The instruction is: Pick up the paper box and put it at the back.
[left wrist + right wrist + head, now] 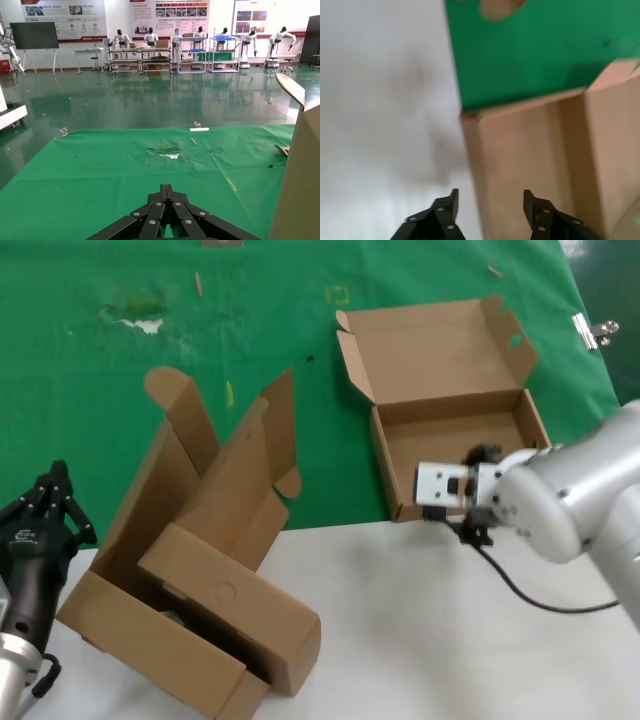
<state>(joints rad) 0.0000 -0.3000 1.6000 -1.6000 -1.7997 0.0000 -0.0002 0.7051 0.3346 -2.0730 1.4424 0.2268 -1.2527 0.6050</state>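
A: Box (455, 415) sits lid-open on the green cloth (90, 370), right of centre. Right gripper (478, 502) is above its near wall with fingers spread, nothing held. Straddle that wall, then clamp.

B: Left gripper (48, 502)?

A: Parked near-left, fingers together. No readable print on the box; the posters in the left wrist view are too small.

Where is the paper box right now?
In the head view the paper box lies open on the right of the green cloth, its near wall at the cloth's front edge, under the open right gripper.
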